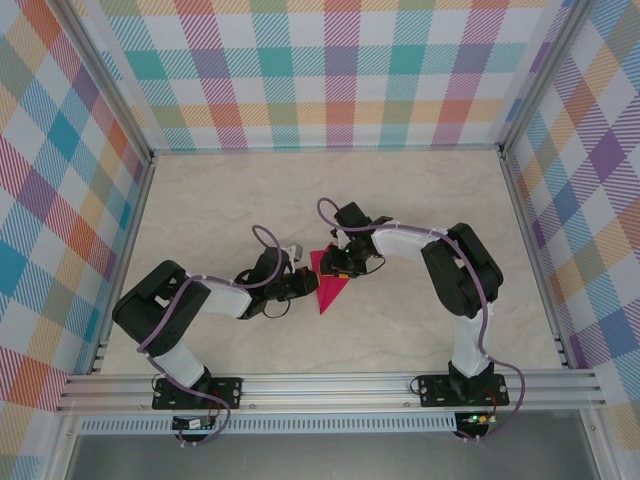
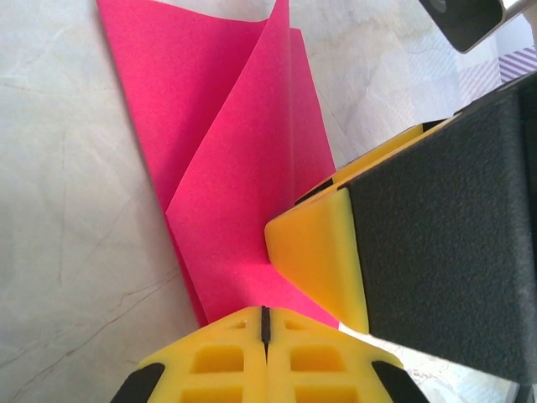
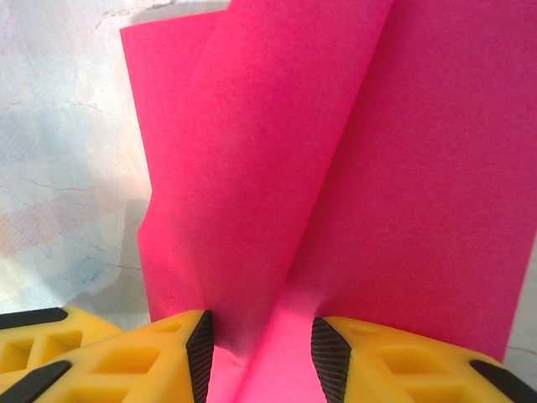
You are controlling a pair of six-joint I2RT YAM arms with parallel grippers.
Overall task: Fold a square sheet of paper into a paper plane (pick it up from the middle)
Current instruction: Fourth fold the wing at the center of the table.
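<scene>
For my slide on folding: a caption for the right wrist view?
Right gripper straddling a raised fold of the square sheet of paper, jaws apart, pale tabletop beyond.

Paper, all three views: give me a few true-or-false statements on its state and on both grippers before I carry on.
1. The paper lies flat and unfolded on the table. False: it is creased, and a flap stands up off it.
2. The left gripper is shut, with its tips at the paper's edge. True.
3. The right gripper is shut with nothing between its jaws. False: its jaws stand apart, with a raised fold of paper between them.
4. Both grippers are at the paper, near the middle of the table. True.
</scene>
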